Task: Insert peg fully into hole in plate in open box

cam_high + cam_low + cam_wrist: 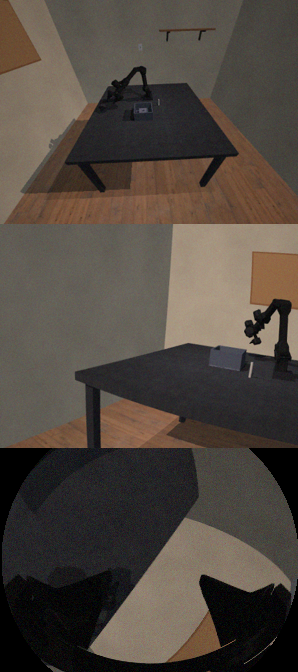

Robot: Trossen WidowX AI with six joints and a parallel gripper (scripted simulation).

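One peg [250, 369], one open box [227, 357], one table [155, 379], one pincer [254, 341] spread wide, gripping nothing

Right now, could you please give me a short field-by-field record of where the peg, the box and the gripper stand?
peg: white peg standing on the table, beside the box, untouched
box: open grey box, upright on the table
plate: light plate at the bottom of the box; hole too small to make out
gripper: gripper open, holding nothing, raised above the table, away from the peg
arm: arm bent forward from its base near the table's far edge
task state: peg not yet picked up
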